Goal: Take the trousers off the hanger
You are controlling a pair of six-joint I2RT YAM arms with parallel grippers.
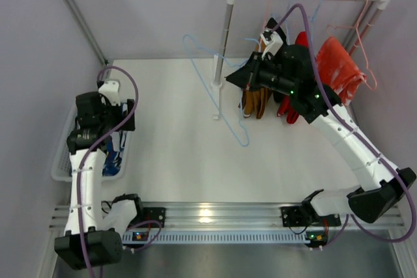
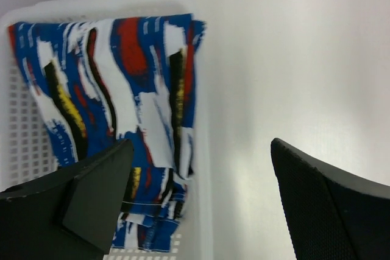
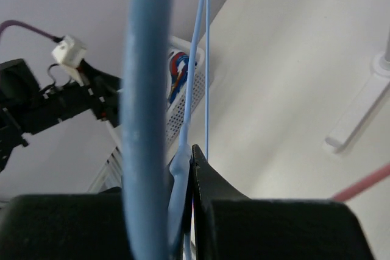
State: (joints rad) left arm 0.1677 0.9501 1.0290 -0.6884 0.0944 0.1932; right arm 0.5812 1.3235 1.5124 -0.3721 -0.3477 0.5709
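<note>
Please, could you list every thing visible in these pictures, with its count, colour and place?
table: one, white, under everything.
rack: one, white and metal, far side of table.
basket: one, white, left edge of table.
patterned trousers: one, blue, white and red, in the basket.
brown trousers: one, tan-brown, hanging on the rack.
red trousers: one, red, hanging beside the brown ones.
wide garment: one, orange-red, right end of rack.
blue hanger: one, light blue, bare, beside the rack post.
left gripper: one, black, open above the basket.
right gripper: one, black, shut on the blue hanger.
</note>
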